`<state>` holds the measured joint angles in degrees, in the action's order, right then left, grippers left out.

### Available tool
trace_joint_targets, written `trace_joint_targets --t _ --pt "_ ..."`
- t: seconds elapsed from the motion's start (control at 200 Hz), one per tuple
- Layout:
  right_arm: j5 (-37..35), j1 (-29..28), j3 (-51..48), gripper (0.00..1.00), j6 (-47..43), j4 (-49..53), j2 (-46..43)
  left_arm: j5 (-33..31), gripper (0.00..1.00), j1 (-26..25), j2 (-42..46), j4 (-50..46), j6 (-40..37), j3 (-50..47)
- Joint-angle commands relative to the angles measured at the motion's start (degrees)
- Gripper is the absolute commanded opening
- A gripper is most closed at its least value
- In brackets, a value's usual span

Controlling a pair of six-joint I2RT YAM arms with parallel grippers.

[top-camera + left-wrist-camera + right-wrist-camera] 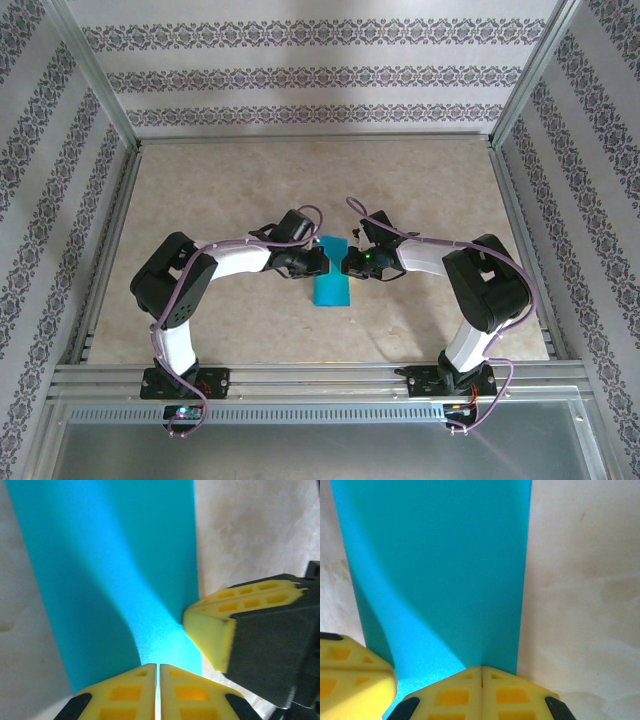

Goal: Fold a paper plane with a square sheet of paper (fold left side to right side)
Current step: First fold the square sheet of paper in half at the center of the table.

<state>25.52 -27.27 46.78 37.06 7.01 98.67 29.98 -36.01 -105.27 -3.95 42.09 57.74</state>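
Observation:
The square sheet of paper lies on the table as a narrow teal-blue strip, folded, its long side running away from the arm bases. My left gripper is at the strip's left edge and my right gripper at its right edge, facing each other over its far half. In the left wrist view the left gripper is slightly open, tips down on the paper, and the right gripper's yellow fingers sit close beside it. In the right wrist view the right gripper is shut with its tips on the paper.
The beige table stretches out around the strip. Metal frame posts and patterned walls close it in at left, right and back. A rail carrying the arm bases runs along the near edge.

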Motion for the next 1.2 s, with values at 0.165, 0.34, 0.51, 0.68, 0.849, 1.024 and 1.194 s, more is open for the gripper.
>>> trace_joint_targets --t 0.165,0.34,0.51,0.68,0.849,1.024,1.194 --pt "-6.8 -0.8 -1.0 0.00 -1.5 4.9 3.4 -0.5 0.11 2.2 -0.7 1.8 -0.2 -3.7" --pt "-7.6 -0.8 -1.0 0.00 -1.8 5.4 3.5 -1.1 0.10 3.1 -0.2 1.9 -0.1 -5.6" --pt "-7.7 -0.7 -0.9 0.00 -2.0 5.7 3.5 -2.8 0.10 4.0 1.8 0.1 -0.7 -7.7" --pt "-7.6 -0.8 -0.8 0.00 -2.1 5.7 3.6 -3.6 0.10 5.4 4.6 -0.9 -1.8 -9.6" --pt "-7.5 -0.8 -0.8 0.00 -2.2 5.6 3.3 -4.1 0.09 5.7 8.8 -1.5 -3.0 -9.6" --pt "-7.8 -1.0 -0.8 0.00 -2.1 5.7 2.8 -3.1 0.07 4.3 10.9 1.7 -2.6 -8.5" --pt "-7.8 -1.2 -0.6 0.00 -2.2 5.9 2.7 0.2 0.07 1.8 6.9 4.0 -1.4 -5.1"
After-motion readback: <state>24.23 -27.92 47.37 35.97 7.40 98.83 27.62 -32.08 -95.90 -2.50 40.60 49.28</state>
